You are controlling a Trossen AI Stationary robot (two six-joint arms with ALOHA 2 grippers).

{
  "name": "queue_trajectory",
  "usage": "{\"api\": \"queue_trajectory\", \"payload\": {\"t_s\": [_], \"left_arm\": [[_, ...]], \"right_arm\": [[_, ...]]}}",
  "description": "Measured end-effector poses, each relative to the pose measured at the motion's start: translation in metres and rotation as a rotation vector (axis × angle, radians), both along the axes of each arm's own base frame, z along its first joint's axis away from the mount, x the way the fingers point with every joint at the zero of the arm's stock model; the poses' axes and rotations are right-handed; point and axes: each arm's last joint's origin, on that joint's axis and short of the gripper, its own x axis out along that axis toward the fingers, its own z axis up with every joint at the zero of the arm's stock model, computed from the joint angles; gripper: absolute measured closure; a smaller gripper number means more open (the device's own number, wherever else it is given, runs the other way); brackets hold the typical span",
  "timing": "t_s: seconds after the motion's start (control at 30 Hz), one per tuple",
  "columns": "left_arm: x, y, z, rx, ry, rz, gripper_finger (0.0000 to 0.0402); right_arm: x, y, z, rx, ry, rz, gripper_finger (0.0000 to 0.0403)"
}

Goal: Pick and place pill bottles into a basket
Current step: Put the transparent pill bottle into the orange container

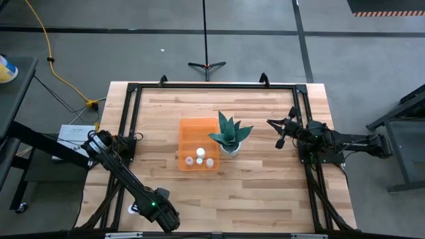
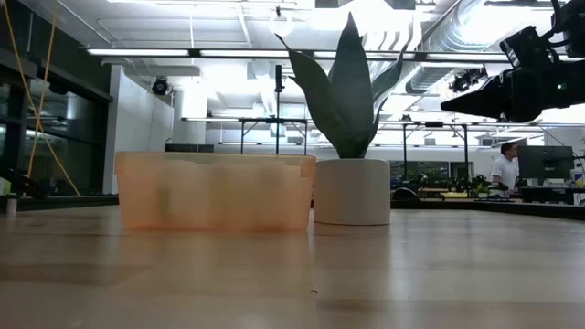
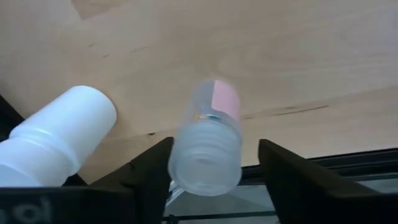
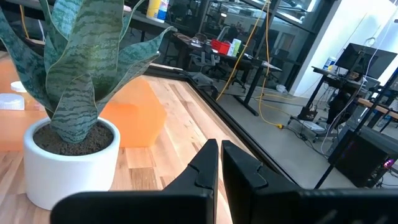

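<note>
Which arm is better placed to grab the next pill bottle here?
Left. Its tool is open at the table's near-left edge with a translucent pill bottle lying between its fingers and a white bottle beside it. The right tool is shut, raised beyond the plant, with no bottle near it.

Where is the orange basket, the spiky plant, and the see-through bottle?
orange basket (image 1: pixel 190 133), high view, bare floor of the bin.
spiky plant (image 1: pixel 229 131), high view, middle of its leaves.
see-through bottle (image 3: pixel 208 149), left wrist view, its ribbed side.

Three small white capped pill bottles (image 1: pixel 200 157) lie in one translucent orange plastic basket (image 1: pixel 189 132). Two more bottles (image 3: pixel 208 140) show by the left gripper. One spiky teal plant in a white pot (image 1: pixel 229 136) stands at the basket's 3 o'clock.
</note>
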Motion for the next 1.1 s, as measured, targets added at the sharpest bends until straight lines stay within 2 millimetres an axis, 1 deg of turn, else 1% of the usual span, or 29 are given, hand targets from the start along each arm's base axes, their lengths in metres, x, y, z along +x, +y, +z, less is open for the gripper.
{"api": "queue_trajectory", "payload": {"t_s": [0.17, 0.27, 0.37, 0.5, 0.57, 0.67, 0.73, 0.87, 0.97, 1.1], "left_arm": [[0.000, 0.000, 0.000, -0.008, -0.011, -0.036, 0.0198], [0.001, 0.000, 0.000, -0.021, -0.033, -0.114, 0.0230], [0.004, 0.006, 0.003, -0.003, -0.082, -0.177, 0.0230], [0.014, 0.023, 0.015, 0.011, -0.126, -0.186, 0.0230], [0.019, 0.036, 0.022, 0.010, -0.138, -0.205, 0.0227], [0.028, 0.060, 0.036, 0.010, -0.159, -0.251, 0.0215], [0.034, 0.078, 0.045, 0.024, -0.183, -0.288, 0.0215], [0.048, 0.115, 0.069, 0.038, -0.230, -0.356, 0.0230], [0.058, 0.144, 0.088, 0.051, -0.242, -0.375, 0.0230], [0.070, 0.183, 0.106, 0.135, -0.271, -0.416, 0.0222]], "right_arm": [[0.000, 0.000, 0.000, 0.000, 0.001, 0.000, 0.0391], [0.000, 0.000, 0.000, 0.000, 0.001, 0.000, 0.0391], [0.000, 0.000, 0.000, 0.000, 0.001, 0.000, 0.0391], [0.000, 0.000, 0.000, 0.000, 0.001, 0.000, 0.0391], [0.000, 0.000, 0.000, 0.000, 0.001, 0.000, 0.0391], [0.000, 0.000, 0.000, 0.000, 0.001, 0.000, 0.0391], [0.000, 0.000, 0.000, 0.000, 0.001, 0.000, 0.0391], [0.000, 0.000, 0.000, 0.000, 0.002, 0.000, 0.0391], [0.000, 0.000, 0.000, 0.000, 0.002, 0.000, 0.0391], [0.000, 0.000, 0.000, 0.000, 0.003, 0.000, 0.0391]]}}
